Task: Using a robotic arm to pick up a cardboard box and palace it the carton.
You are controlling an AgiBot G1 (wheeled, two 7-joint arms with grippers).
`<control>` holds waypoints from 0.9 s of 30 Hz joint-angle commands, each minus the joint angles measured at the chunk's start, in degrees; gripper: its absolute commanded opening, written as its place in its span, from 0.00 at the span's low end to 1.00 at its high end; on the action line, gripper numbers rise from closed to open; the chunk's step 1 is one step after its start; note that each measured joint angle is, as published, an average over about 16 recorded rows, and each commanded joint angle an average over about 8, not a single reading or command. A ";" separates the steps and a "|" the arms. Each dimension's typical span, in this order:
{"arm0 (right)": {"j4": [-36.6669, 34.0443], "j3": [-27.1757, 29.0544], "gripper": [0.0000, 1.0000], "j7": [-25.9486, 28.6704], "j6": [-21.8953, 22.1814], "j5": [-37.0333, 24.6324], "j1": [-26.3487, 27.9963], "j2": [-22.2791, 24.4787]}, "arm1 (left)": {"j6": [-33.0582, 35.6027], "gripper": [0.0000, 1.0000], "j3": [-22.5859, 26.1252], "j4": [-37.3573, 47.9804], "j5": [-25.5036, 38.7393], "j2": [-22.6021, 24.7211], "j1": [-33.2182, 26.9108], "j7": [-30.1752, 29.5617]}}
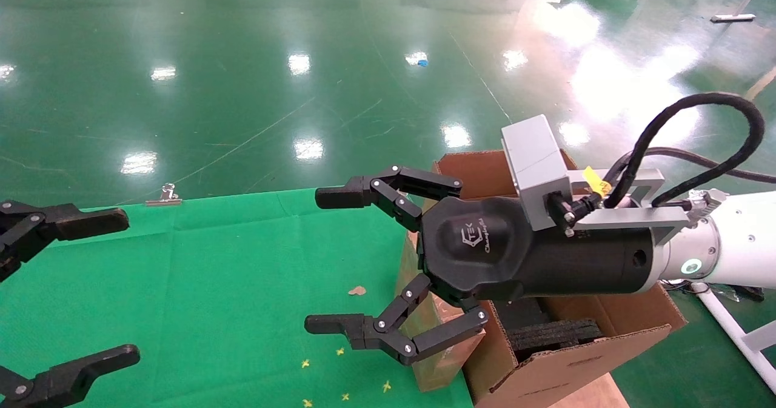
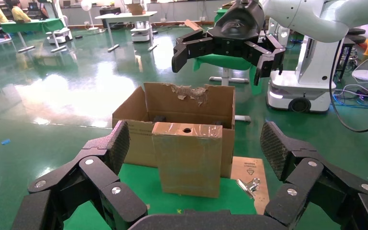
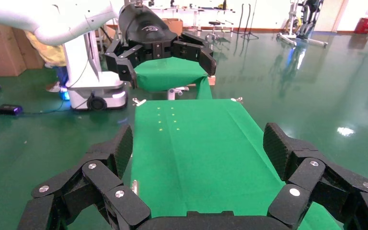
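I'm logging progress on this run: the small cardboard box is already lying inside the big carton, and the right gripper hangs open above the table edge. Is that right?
Not quite. The small cardboard box is not inside the carton: the left wrist view shows it standing upright on the green table, in front of the carton. The rest holds: the right gripper hangs open above the table edge.

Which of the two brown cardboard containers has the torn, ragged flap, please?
The large carton beside the table has it, along its upright far flap. The small cardboard box, standing on the green cloth in front of it, is taped and intact.
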 commanded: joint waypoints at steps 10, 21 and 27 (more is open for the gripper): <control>0.00 0.00 1.00 0.00 0.00 0.00 0.00 0.00 | 0.00 1.00 0.00 0.00 0.00 0.00 0.00 0.00; 2.53 -3.03 1.00 2.61 0.89 -6.92 2.48 0.48 | 0.01 1.00 0.03 0.04 -0.01 0.00 -0.03 0.03; 3.89 -11.77 1.00 7.36 -2.18 -22.10 10.94 -3.13 | 0.01 1.00 0.06 0.06 -0.03 0.00 -0.04 0.04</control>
